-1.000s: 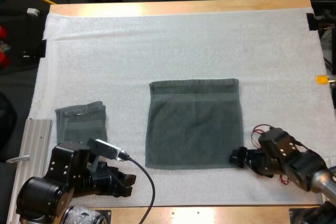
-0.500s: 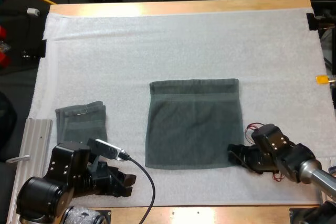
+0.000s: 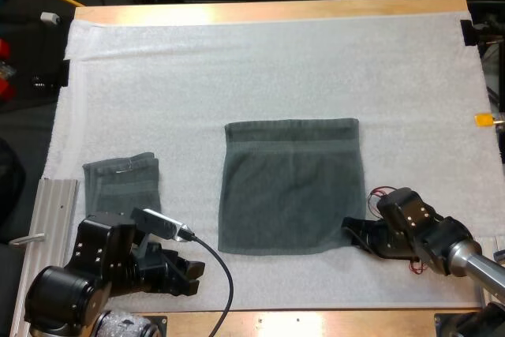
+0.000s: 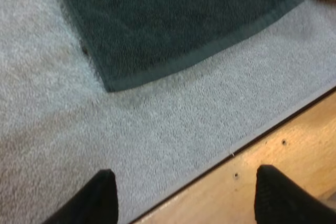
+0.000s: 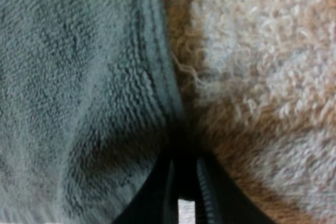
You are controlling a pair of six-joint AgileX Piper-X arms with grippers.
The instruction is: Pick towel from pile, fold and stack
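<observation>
Where the white mat (image 3: 276,61) meets the wooden table (image 4: 294,145) at about seven o'clock in the high view, my left gripper (image 3: 188,272) hovers with its jaws wide apart and nothing between them. Its black fingertips (image 4: 100,198) hang over the mat's border and the bare wood. At about five o'clock my right gripper (image 3: 349,232) sits low on the mat, its jaws drawn narrow and pinching the near right corner of the spread towel (image 3: 292,187). In the right wrist view the stitched hem runs down between the fingers and the pile puckers beside them. This towel is dark grey-green terry, roughly square and lying flat and smooth, with a woven band across its far edge. It lies just toward five o'clock from the mat's middle. At eight o'clock, just beyond my left arm, lies the folded towel (image 3: 122,183), a small neat rectangle of the same colour, well apart from the spread one. Beyond both towels the mat runs on to twelve o'clock, where a strip of the table's wood borders it.
</observation>
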